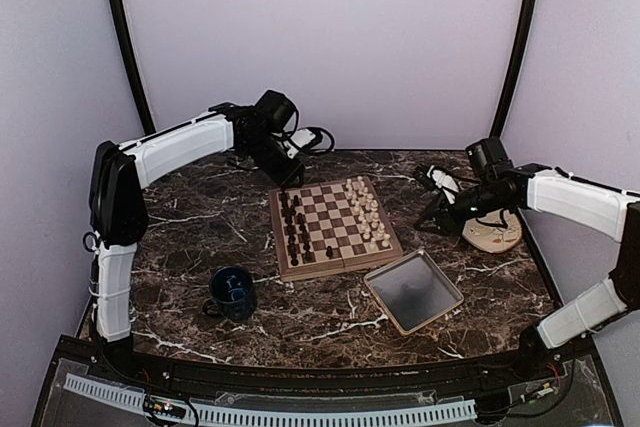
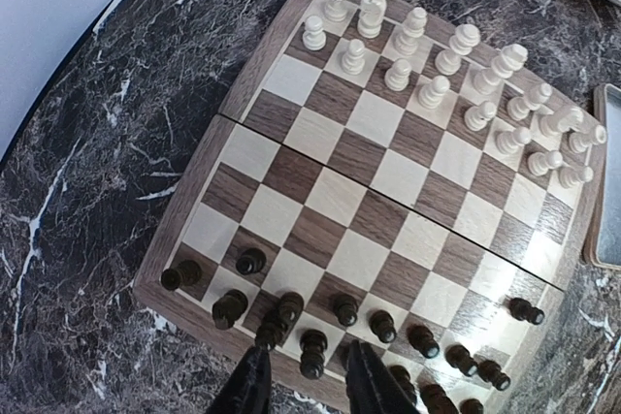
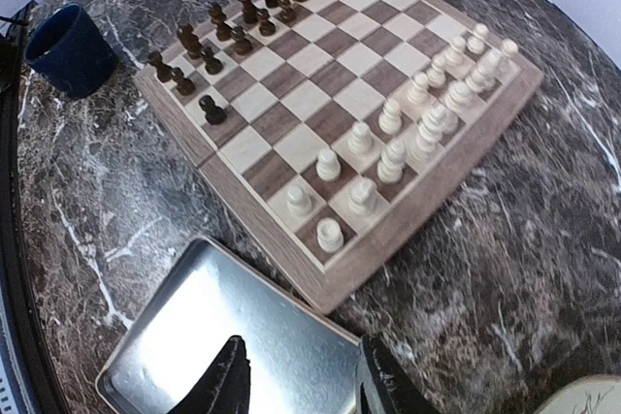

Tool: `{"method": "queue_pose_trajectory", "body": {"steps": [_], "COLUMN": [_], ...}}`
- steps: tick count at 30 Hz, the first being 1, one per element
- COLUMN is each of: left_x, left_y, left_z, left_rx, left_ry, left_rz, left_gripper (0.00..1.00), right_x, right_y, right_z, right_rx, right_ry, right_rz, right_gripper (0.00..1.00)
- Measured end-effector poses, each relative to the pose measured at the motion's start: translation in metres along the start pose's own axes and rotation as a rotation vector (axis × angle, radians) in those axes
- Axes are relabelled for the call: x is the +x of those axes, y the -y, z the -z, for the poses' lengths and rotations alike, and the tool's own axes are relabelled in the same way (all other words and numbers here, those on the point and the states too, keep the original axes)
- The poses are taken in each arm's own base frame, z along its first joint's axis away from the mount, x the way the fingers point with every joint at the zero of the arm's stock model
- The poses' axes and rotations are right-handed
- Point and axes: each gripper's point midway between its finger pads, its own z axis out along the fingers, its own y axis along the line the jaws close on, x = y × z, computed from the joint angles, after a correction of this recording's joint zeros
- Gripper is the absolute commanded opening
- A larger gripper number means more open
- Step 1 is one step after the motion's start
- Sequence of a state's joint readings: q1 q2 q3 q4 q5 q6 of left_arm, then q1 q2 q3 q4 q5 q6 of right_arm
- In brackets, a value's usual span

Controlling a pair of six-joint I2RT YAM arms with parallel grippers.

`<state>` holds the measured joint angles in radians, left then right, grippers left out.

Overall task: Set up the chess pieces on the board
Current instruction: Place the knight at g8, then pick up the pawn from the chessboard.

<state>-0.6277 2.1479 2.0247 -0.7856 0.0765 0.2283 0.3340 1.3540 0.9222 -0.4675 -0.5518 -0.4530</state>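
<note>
My left gripper [image 2: 309, 380] hangs open and empty beside the dark pieces [image 2: 344, 309] on the board's [image 2: 374, 206] left side, white pieces [image 2: 434, 91] stand opposite, and my right gripper [image 3: 301, 385] hovers open, empty, between the board and the plate, as setup looks nearly done.

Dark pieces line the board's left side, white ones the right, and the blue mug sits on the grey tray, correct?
No. In the top external view the blue mug stands on the table off the board's near left corner, apart from the grey tray. Dark pieces left, white pieces right: correct.
</note>
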Motion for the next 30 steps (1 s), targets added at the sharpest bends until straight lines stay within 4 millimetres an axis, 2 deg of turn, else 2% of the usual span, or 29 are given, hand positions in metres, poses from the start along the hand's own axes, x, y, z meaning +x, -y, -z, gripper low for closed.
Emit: {"method": "queue_pose_trajectory", "body": {"steps": [4,7,10,12,15,18,21,25,30], "left_x": [0.000,0.002,0.009,0.018,0.040,0.070,0.091,0.089,0.082], "left_y": [0.010,0.012,0.003,-0.013,-0.047,-0.083,-0.108,-0.125,-0.125], "left_z": [0.032,0.060,0.085,0.094,0.094,0.083,0.081,0.087,0.090], "left_rx": [-0.012,-0.035,-0.072,-0.099,-0.138,-0.151,-0.136,-0.105,-0.070], "left_ry": [0.048,0.106,0.173,0.202,0.221,0.213,0.216,0.280,0.317], "left_rz": [-0.013,-0.009,0.031,0.085,0.201,0.345,0.469,0.551,0.568], "left_gripper": [0.32,0.36,0.39,0.41,0.41,0.41,0.41,0.41,0.41], "right_x": [-0.028,-0.050,-0.066,-0.069,-0.072,-0.074,-0.069,-0.056,-0.047], "right_y": [-0.013,-0.021,-0.029,-0.038,-0.049,-0.058,-0.065,-0.070,-0.073], "right_z": [-0.019,-0.042,-0.071,-0.089,-0.111,-0.132,-0.149,-0.165,-0.176], "right_rx": [-0.066,-0.108,-0.143,-0.167,-0.196,-0.218,-0.234,-0.242,-0.247], "right_ry": [-0.017,-0.046,-0.082,-0.117,-0.165,-0.207,-0.252,-0.319,-0.369], "right_rz": [0.061,0.112,0.166,0.192,0.230,0.259,0.276,0.286,0.288], "right_gripper": [0.37,0.37,0.38,0.40,0.41,0.41,0.42,0.42,0.40]}}
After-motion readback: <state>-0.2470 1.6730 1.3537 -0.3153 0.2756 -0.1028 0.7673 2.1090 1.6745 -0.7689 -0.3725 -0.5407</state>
